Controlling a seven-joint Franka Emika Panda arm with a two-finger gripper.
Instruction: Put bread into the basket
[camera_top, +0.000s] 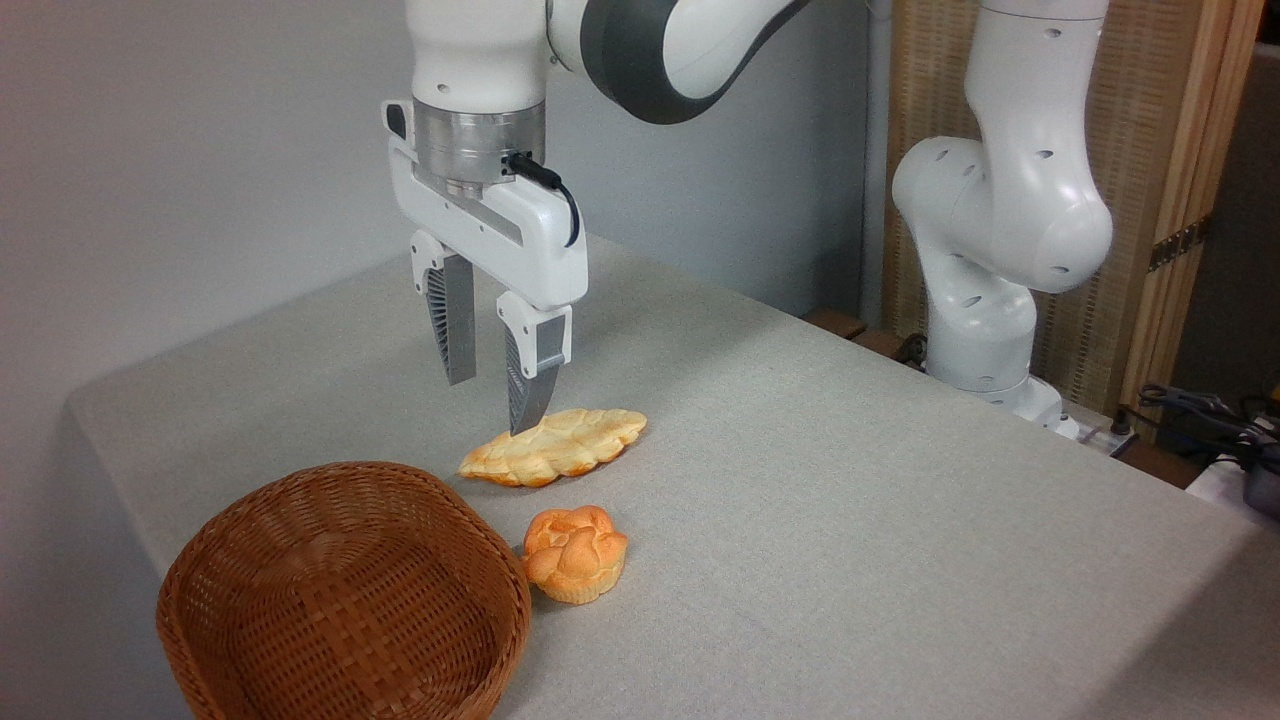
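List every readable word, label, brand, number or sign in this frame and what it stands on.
None: no text shows on the gripper, the arm, the basket, the bread, the braided loaf or the table.

White Franka arm's two-finger gripper points down, jaws apart, hovering high above the table

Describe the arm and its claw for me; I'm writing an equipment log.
The arm is glossy white with rounded segments, small dark holes and a dark grey band at one joint. A silver metal ring sits above the white claw, fed by a black cable. Its two fingers are grey and ribbed.
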